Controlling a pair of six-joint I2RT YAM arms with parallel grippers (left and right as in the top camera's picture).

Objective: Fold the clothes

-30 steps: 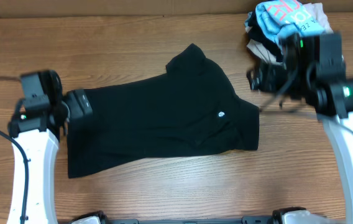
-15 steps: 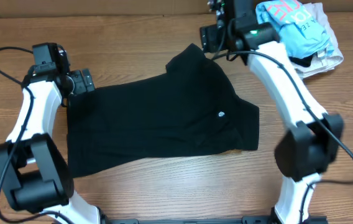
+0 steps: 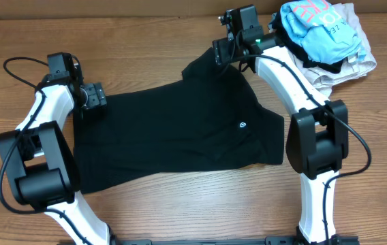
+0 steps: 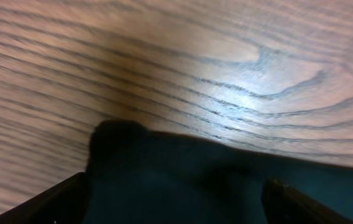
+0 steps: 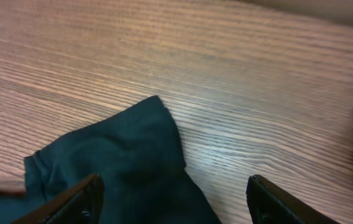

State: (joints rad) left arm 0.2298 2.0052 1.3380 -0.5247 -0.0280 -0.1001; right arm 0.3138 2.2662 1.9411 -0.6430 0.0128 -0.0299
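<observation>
The black shirt (image 3: pixel 180 129) lies spread flat on the wooden table, with a small round white label (image 3: pixel 242 124) near its right side. My left gripper (image 3: pixel 93 97) is open over the shirt's far left corner; in the left wrist view the black fabric (image 4: pixel 183 180) lies between the spread fingers (image 4: pixel 176 205). My right gripper (image 3: pixel 225 49) is open over the shirt's far pointed corner; in the right wrist view that corner (image 5: pixel 127 155) sits between the fingers (image 5: pixel 173 199).
A pile of other garments, with a light blue one with pink letters (image 3: pixel 319 27) on top of white and beige ones (image 3: pixel 347 58), sits at the far right. A cardboard wall (image 3: pixel 112 7) runs along the table's far edge.
Both arms have come down to the shirt's far edge. The right gripper moved from the garment pile to the shirt's pointed corner. The shirt has not moved.
</observation>
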